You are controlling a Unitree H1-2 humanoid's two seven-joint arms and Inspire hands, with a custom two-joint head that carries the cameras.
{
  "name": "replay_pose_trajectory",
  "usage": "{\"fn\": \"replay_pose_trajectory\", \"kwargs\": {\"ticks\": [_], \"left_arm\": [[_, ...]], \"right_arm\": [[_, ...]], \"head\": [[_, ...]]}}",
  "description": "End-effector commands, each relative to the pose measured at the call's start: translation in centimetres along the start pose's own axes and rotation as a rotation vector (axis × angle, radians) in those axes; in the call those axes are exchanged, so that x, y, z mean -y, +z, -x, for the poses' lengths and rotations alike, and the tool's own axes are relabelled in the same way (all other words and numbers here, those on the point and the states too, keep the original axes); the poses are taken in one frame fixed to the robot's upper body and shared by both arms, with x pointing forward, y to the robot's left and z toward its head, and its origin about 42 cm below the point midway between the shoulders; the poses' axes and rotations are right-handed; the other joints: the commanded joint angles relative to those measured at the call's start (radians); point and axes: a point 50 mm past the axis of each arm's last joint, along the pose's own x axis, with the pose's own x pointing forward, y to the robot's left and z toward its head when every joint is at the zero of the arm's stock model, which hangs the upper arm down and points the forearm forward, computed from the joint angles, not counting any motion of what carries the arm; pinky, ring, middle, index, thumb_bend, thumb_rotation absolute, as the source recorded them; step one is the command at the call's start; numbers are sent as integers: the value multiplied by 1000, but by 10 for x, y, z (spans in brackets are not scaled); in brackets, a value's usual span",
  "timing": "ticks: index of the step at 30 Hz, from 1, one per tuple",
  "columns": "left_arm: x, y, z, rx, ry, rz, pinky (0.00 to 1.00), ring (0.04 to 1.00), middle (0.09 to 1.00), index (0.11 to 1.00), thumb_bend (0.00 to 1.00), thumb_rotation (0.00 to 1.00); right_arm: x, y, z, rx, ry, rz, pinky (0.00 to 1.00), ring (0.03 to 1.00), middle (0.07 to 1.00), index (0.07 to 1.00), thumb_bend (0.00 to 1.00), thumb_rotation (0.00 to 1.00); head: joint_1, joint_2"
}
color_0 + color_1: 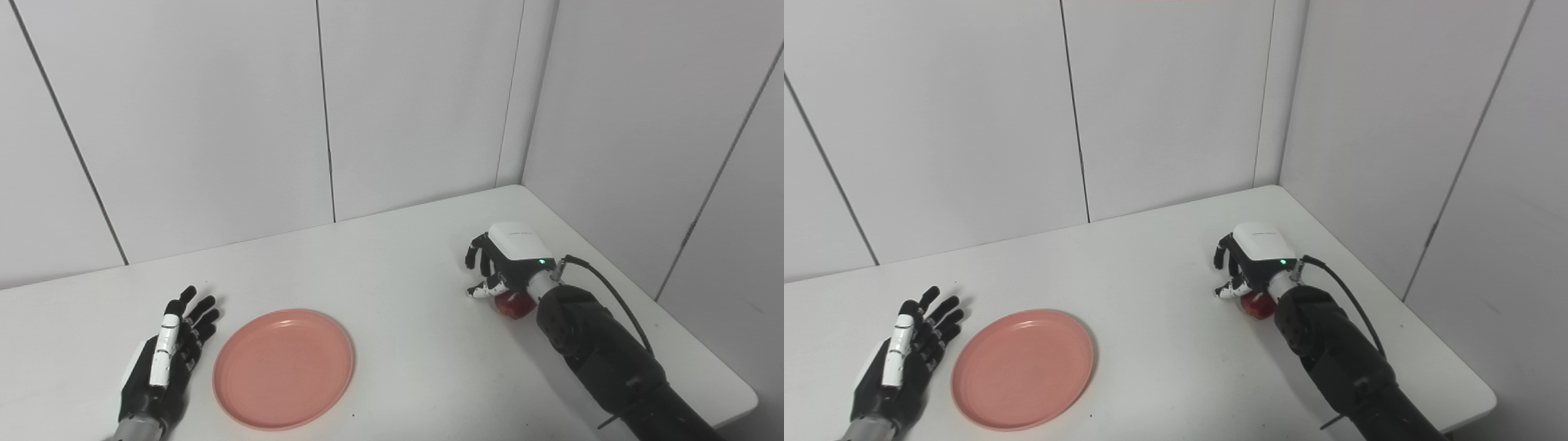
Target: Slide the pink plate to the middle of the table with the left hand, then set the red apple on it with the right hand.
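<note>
The pink plate (283, 367) lies flat on the white table (398, 288), left of the middle and near the front edge. My left hand (168, 358) rests open on the table just left of the plate, fingers spread, a small gap from the rim. My right hand (505, 260) is at the right side of the table, palm down over the red apple (513, 304). Its fingers are bent but not around the apple, which is mostly hidden beneath the hand and wrist. The apple appears to sit on the table surface.
Grey panel walls close the table at the back and on the right, meeting in a corner (520, 184). The table's right edge (674, 306) runs close beside my right arm. A black cable (606, 288) loops off the right wrist.
</note>
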Motion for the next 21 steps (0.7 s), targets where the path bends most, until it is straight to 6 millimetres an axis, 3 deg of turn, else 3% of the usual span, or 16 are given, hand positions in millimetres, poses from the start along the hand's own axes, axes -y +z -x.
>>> {"fn": "replay_pose_trajectory", "kwargs": {"ticks": [1,13,21], "left_arm": [[1,-21,8,-107,6,18,943,919,922,959,564,941],[1,-22,7,-109,7,19,942,920,924,959,568,935],[1,-22,7,-110,5,20,949,923,926,962,564,942]], "right_arm": [[28,-4,-10,-11,-71,23,239,304,371,475,511,170],[29,-8,-9,-10,-65,22,230,297,365,475,512,172],[45,7,-3,28,-125,11,237,308,383,476,512,174]], "head": [[1,1],[-1,-2],[1,-1]]}}
